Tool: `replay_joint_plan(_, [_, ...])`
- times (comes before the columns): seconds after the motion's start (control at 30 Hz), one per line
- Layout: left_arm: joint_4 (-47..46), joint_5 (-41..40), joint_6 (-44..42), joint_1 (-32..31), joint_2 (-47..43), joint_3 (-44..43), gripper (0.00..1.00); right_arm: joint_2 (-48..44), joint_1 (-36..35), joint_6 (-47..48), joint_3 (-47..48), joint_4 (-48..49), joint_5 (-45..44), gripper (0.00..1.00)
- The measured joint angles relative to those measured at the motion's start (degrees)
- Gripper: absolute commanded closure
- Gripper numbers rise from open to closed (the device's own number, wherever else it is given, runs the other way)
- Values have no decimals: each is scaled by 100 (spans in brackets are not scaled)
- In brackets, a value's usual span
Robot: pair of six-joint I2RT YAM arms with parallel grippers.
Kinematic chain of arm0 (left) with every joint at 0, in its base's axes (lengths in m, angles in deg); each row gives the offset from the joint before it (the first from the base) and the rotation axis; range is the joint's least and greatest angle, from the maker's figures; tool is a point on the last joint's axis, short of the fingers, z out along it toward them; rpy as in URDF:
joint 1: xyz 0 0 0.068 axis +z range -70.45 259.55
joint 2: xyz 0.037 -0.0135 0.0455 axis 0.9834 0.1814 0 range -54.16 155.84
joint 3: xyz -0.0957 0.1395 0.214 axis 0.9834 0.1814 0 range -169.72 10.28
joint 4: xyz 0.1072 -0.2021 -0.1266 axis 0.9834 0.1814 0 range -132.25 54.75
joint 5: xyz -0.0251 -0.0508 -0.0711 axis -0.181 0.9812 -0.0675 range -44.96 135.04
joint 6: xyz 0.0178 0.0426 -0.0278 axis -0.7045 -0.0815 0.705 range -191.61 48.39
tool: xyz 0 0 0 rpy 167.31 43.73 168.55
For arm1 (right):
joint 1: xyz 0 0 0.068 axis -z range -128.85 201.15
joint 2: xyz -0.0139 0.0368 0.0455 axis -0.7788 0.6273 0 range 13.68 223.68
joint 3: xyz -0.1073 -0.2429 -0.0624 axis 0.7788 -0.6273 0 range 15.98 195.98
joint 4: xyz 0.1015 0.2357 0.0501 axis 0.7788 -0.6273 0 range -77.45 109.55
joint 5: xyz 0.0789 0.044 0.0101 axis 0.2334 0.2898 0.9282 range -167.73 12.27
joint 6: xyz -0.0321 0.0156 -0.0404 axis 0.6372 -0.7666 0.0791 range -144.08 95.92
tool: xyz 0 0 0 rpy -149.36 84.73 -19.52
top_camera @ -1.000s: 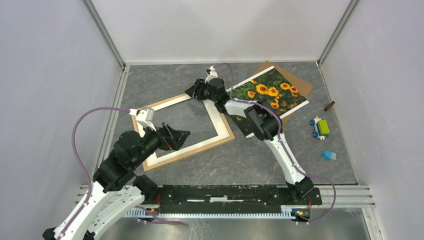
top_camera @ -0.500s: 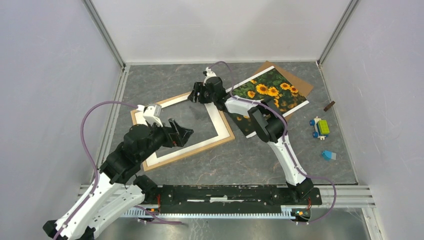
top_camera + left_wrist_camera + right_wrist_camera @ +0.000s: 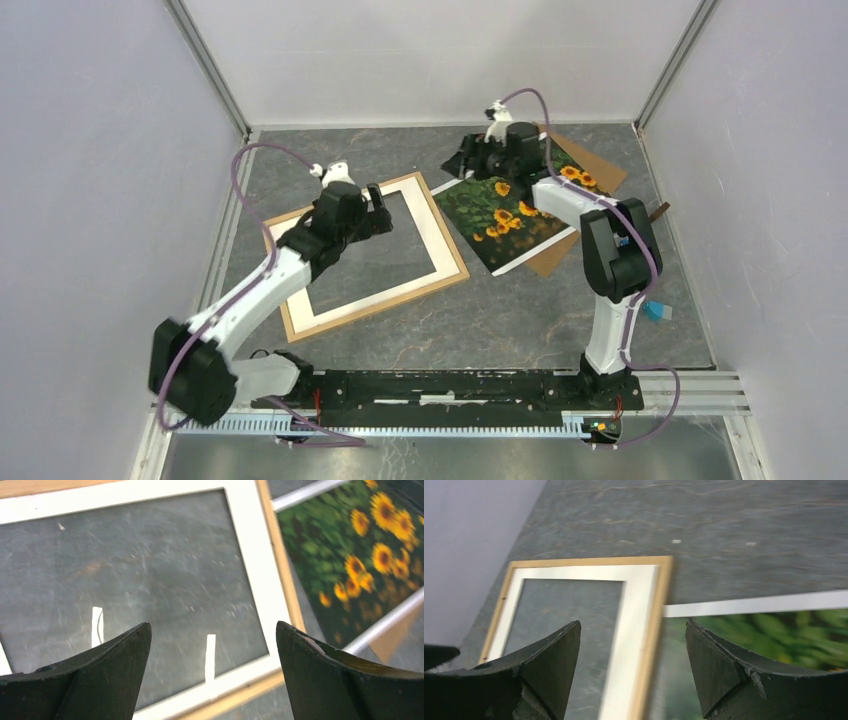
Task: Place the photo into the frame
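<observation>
The frame (image 3: 380,308), thin light wood with a white mat inside, lies flat left of centre with bare table showing through it. The photo (image 3: 500,215), sunflowers on dark green, lies to its right on a brown backing board (image 3: 600,170). My left gripper (image 3: 378,208) hovers open over the frame's far right part; the left wrist view shows my left gripper (image 3: 212,625) empty, with the frame (image 3: 282,570) and photo (image 3: 350,555) below. My right gripper (image 3: 458,165) is open above the photo's far left corner. It (image 3: 632,623) is empty, above the frame edge (image 3: 659,605) and photo (image 3: 774,630).
A small toy car (image 3: 640,257), a blue piece (image 3: 657,311) and a small brown item (image 3: 658,211) lie near the right wall. White walls enclose the table on three sides. A metal rail runs along the near edge.
My left arm has reached forward from the frame's middle to its far right part. My right gripper has swung right, off the frame's far corner, and opened wider.
</observation>
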Motion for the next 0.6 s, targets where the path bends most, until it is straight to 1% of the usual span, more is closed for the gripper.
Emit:
replay_joint_plan(0.1, [-400, 234, 0, 726, 999, -330, 0, 120, 516, 483, 81, -238, 195, 18])
replay_joint_plan(0.17, [-623, 472, -20, 1034, 1681, -697, 0, 249, 584, 807, 232, -511, 247, 18])
replay_joint_plan(0.23, [-750, 719, -201, 1281, 2448, -1283, 0, 411, 531, 1097, 396, -697, 409, 25])
replay_joint_plan(0.33, [-715, 868, -612, 1394, 3449, -2315, 0, 649, 411, 1257, 555, -811, 713, 36])
replay_joint_plan(0.4, [-625, 929, -802, 1432, 3995, -2964, 0, 885, 350, 1259, 730, -850, 922, 40])
replay_joint_plan(0.5, [-262, 1040, -1064, 1504, 4852, -4135, 0, 1233, 297, 1246, 931, -938, 1130, 41])
replay_joint_plan(0.6, [74, 1106, -1193, 1567, 5416, -4854, 0, 1480, 317, 1156, 1029, -999, 1235, 43])
